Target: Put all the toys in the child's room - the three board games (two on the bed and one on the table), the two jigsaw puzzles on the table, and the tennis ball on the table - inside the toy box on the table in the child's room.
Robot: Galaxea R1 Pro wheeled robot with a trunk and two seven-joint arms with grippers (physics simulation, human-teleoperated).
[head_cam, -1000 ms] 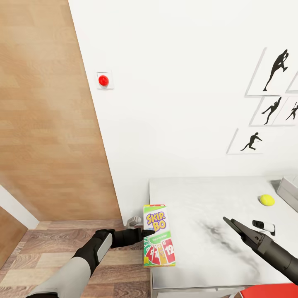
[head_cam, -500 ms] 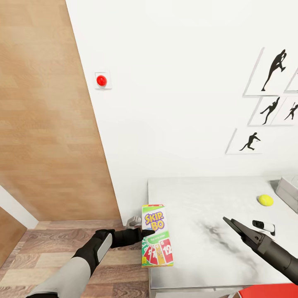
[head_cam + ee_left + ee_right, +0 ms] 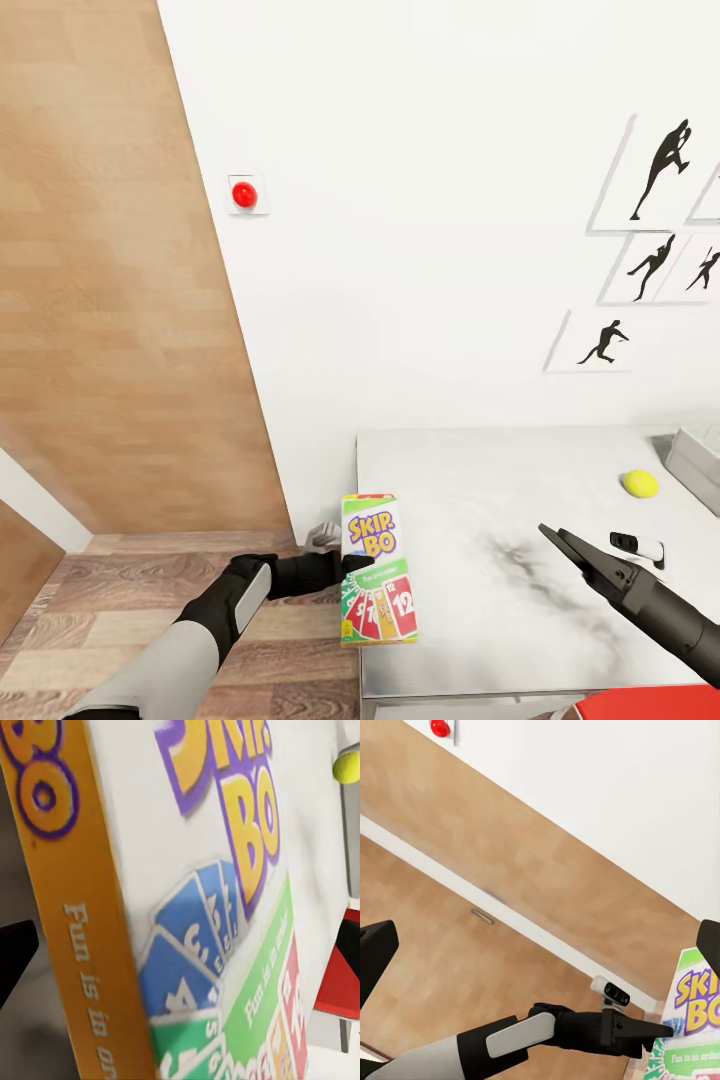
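Observation:
My left gripper (image 3: pixel 357 566) is open at the left edge of the SKIP-BO board game (image 3: pixel 377 580), a green, white and red box with numbered cards. It does not hold the box, which is at the near left corner of the pale grey table (image 3: pixel 470 490). In the left wrist view the box (image 3: pixel 202 907) is very close. The tennis ball (image 3: pixel 641 484) lies on the table at the far right, beside a corner of the grey toy box (image 3: pixel 697 462). My right gripper (image 3: pixel 566 545) hangs open over the table's near right part, with nothing between its fingers.
A white wall with a red round button (image 3: pixel 244 194) and black silhouette pictures (image 3: pixel 660 170) rises behind the table. A wood-panel door or wall (image 3: pixel 110 300) stands left, above plank floor (image 3: pixel 150 580). A red flat thing (image 3: pixel 650 703) shows at the bottom right edge.
The whole picture has shifted slightly to the left, so the camera moved. The left gripper's open pose at the SKIP-BO box and the right arm's pose look the same.

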